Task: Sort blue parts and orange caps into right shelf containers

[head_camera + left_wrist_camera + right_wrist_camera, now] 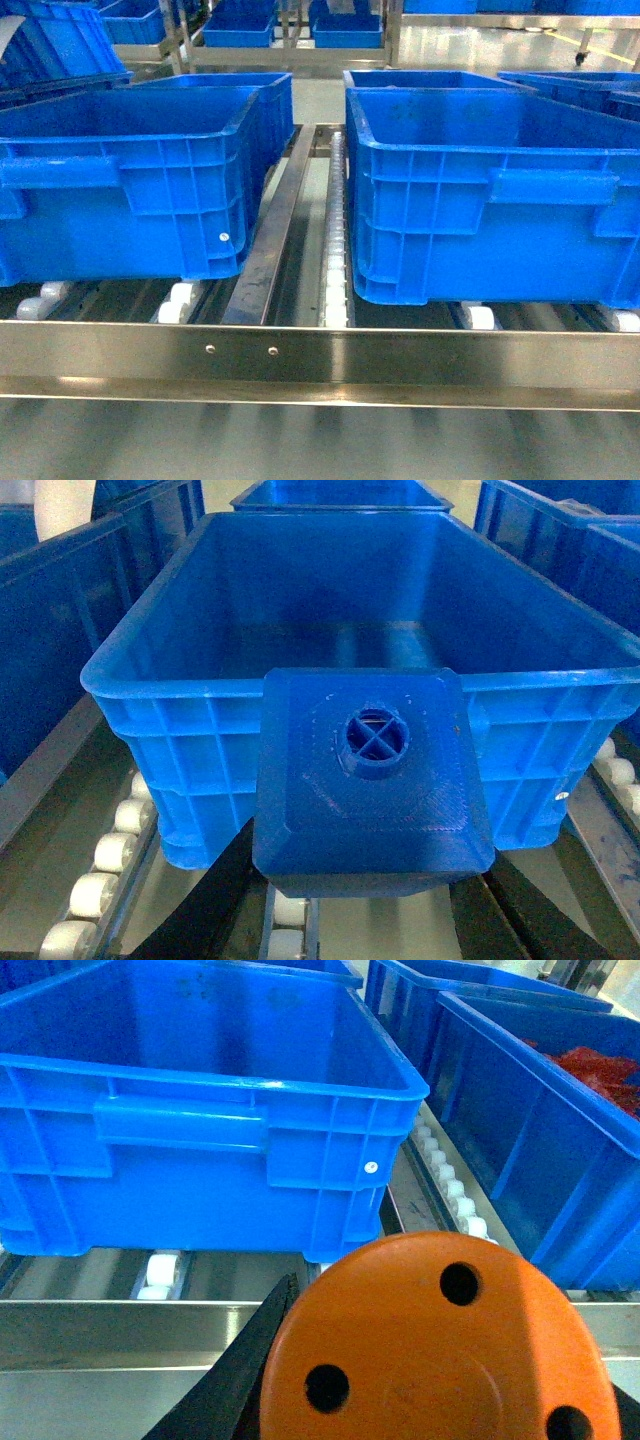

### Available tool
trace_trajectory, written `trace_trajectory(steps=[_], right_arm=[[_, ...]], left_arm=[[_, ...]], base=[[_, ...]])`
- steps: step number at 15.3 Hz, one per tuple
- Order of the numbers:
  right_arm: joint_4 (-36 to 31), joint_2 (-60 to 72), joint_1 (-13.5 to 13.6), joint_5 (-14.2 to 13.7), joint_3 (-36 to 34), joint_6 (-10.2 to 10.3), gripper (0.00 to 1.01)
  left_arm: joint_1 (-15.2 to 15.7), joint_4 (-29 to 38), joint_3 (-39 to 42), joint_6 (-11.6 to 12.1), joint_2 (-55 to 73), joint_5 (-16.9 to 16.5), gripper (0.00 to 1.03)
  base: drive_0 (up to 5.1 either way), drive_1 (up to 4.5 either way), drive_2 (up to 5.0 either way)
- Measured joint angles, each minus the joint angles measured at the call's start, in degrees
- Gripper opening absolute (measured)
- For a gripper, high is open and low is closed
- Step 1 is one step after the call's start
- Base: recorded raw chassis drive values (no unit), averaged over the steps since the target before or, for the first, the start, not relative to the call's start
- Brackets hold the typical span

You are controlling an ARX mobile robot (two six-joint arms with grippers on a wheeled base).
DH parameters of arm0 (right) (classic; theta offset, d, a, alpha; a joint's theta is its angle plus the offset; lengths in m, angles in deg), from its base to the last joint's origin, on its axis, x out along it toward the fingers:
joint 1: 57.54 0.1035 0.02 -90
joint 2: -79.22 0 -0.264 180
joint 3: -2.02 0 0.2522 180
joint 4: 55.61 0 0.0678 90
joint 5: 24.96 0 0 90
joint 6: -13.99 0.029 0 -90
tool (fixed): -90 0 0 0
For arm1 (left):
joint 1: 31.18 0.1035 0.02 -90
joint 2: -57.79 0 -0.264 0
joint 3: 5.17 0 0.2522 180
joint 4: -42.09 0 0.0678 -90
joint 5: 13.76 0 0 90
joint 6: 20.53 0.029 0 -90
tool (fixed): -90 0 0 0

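My left gripper (370, 905) is shut on a blue part (372, 780), a square block with a round stud, its black fingers (215, 900) on either side. The part hangs just before the near wall of an open blue container (180, 710) with nothing inside. My right gripper (430, 1405) is shut on an orange cap (440, 1350) whose flat holed top faces the camera, short of another container (180, 1130). In the head view both containers (130, 170) (480, 200) stand side by side on the shelf (320, 360); neither gripper shows there.
White rollers (335, 260) and a metal track run between the two crates. A further crate at the right holds red pieces (600, 1060). More blue crates stand behind (240, 25) and beside (60, 630). The shelf's steel front rail (130, 1330) crosses below the crates.
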Motion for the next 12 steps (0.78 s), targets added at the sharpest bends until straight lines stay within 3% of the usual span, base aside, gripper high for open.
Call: trace_trajectory(steps=[12], right_arm=[[0.0, 0.0, 0.0, 0.0, 0.0, 0.0, 0.43]], left_arm=[[0.0, 0.0, 0.0, 0.0, 0.0, 0.0, 0.43]], base=[[0.0, 0.0, 0.0]])
